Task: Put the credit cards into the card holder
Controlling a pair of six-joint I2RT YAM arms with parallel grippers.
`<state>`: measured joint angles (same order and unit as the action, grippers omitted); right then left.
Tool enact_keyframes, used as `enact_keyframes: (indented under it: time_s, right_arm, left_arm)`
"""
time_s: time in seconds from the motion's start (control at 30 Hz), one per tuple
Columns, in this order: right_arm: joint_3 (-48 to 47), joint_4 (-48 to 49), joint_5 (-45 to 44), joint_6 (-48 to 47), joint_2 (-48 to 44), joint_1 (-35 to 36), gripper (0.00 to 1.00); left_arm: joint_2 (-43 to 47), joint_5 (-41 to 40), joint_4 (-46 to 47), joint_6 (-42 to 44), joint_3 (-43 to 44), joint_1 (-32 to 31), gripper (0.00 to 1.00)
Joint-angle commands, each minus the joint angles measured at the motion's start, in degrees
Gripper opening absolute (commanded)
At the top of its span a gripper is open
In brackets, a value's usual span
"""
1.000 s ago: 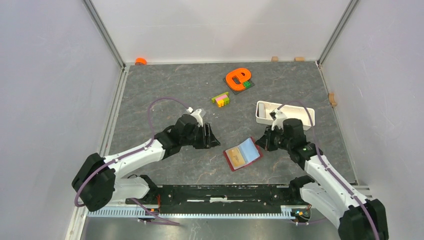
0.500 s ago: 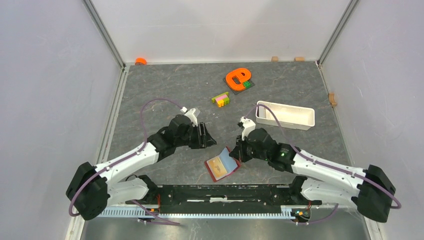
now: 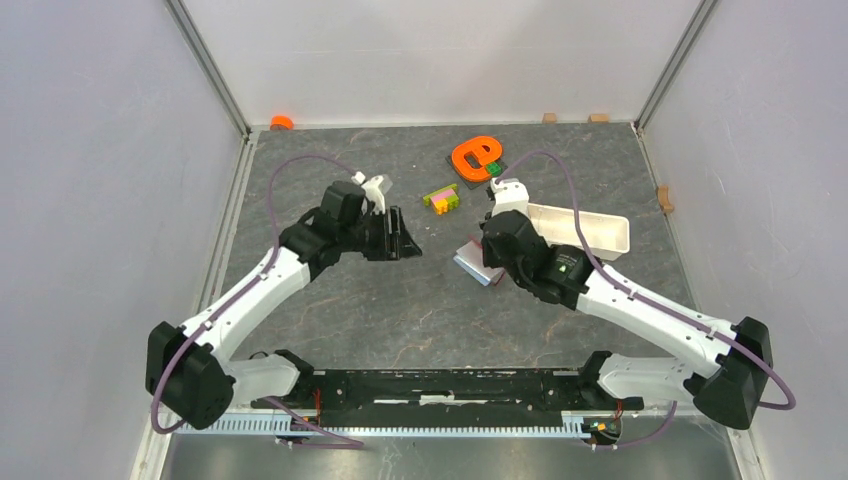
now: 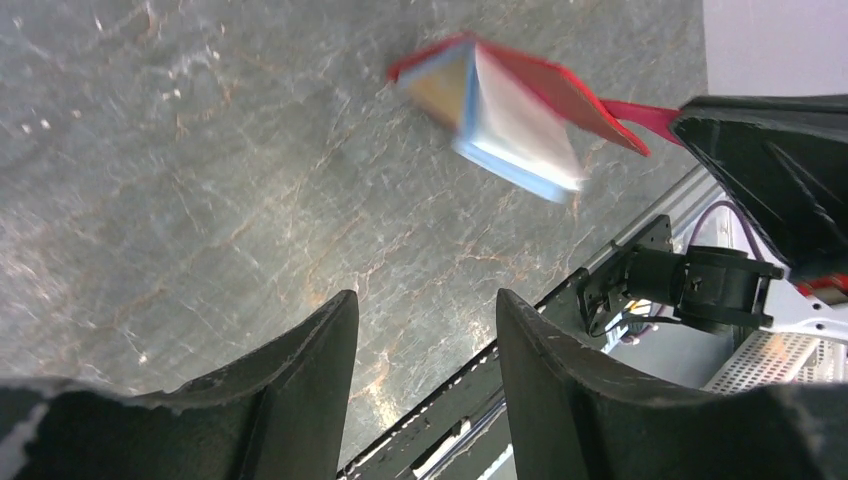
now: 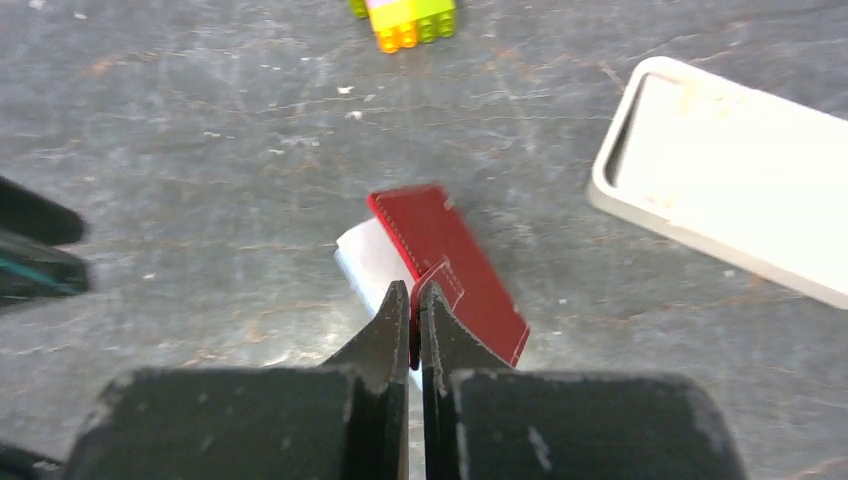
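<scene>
Right tool (image 5: 413, 300) pinched together on the red snap tab of the small dark-red leather-like folding wallet (image 5: 452, 262). Since half a second ago, carried from bottom centre of the top view up to mid-frame, just left of the white oblong plastic tray (image 3: 590, 232) and below the multicoloured toy bricks (image 3: 441, 198). No longer spread open on the grey stone-patterned tabletop (image 3: 400, 310); now half-folded, held by the tab, light-blue inside facing the left tool (image 4: 425, 330). Tan card (image 4: 440, 88) just visible inside, blurred. Left tool, fingers apart and empty, shifted toward upper left, well apart from the wallet.
</scene>
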<state>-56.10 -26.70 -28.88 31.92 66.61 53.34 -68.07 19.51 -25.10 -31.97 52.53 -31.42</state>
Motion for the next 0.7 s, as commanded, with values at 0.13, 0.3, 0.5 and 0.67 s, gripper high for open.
enact_keyframes:
  time_s: [0.13,0.3,0.5,0.67]
  right_arm:
    - [6.7,3.55,5.12,-8.43,0.69,-1.27,0.0]
    - [12.58,7.87,9.7,-6.38,2.26,-0.9,0.0]
    - [11.33,11.26,16.17,-3.57,0.17,0.06,0.0]
    - [7.19,11.31,19.5,-2.1,0.18,2.47,0.0]
  left_arm:
    - [-4.42,6.4,-7.18,11.73,5.2,2.72,0.6]
    - [-5.76,6.48,-5.23,12.07,4.84,2.72,0.59]
    - [-4.94,3.95,-3.66,13.34,4.28,2.87,0.59]
    - [-4.52,2.95,-2.71,13.86,3.91,3.23,0.59]
